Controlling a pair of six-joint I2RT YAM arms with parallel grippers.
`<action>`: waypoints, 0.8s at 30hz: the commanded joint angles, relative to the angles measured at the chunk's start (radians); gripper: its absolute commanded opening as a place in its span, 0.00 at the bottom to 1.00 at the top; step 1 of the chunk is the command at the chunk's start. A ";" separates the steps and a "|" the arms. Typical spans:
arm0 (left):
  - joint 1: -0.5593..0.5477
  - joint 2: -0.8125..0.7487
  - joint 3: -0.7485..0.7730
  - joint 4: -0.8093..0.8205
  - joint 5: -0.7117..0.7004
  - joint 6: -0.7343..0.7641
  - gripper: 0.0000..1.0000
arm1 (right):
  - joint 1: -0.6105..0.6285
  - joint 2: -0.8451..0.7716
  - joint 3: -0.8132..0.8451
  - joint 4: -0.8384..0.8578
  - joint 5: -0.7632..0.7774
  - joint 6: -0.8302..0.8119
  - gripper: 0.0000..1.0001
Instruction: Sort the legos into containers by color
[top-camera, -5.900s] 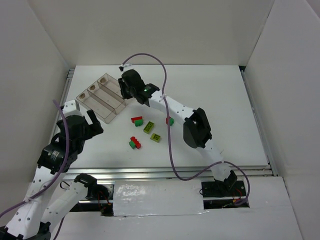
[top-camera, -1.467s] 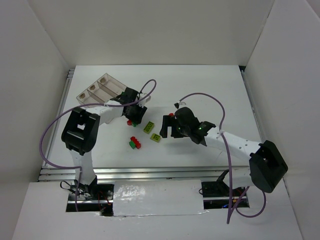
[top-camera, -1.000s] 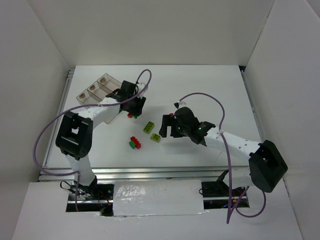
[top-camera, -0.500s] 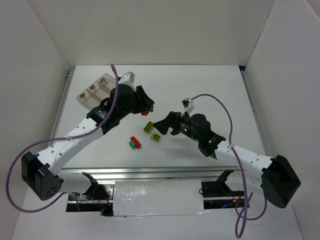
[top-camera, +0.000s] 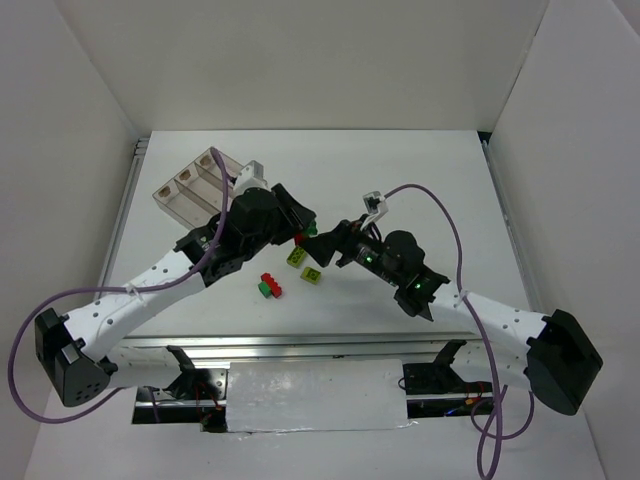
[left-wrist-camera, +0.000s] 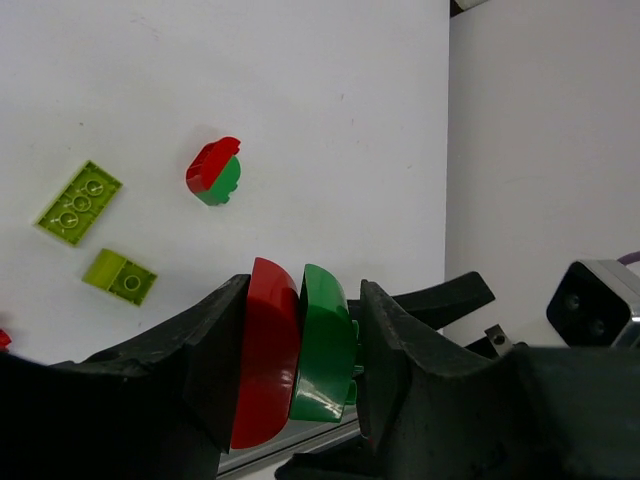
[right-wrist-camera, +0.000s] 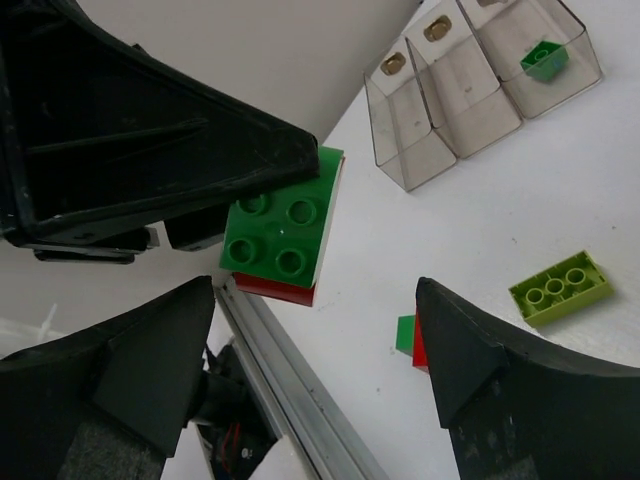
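Top view: one clear tray of three compartments stands at the far left of the white table, with white walls on three sides. The left gripper is clamped on one red-and-green stack, held above mid-table. The right gripper is just beside it. Loose on the table are one longer yellow-green brick, one shorter yellow-green brick and two red-and-green pairs, one hidden by the right gripper. Left wrist view: the stack is pinched between both fingers. Both yellow-green bricks and a second red-and-green pair lie on the table beyond, apart from one another. Right wrist view: the right jaws stand wide apart, gripping nothing. One green brick lies in an end compartment. Three round tan marks show, one per compartment.
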 joint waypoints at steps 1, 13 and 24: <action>-0.012 -0.054 -0.020 0.014 -0.055 -0.051 0.00 | 0.020 -0.032 0.024 0.082 0.066 0.014 0.88; -0.068 -0.043 -0.014 -0.004 -0.109 -0.069 0.00 | 0.050 0.045 0.105 0.088 0.087 0.022 0.60; -0.069 -0.097 -0.048 0.103 -0.068 0.055 0.85 | 0.050 0.008 0.016 0.163 0.079 0.022 0.00</action>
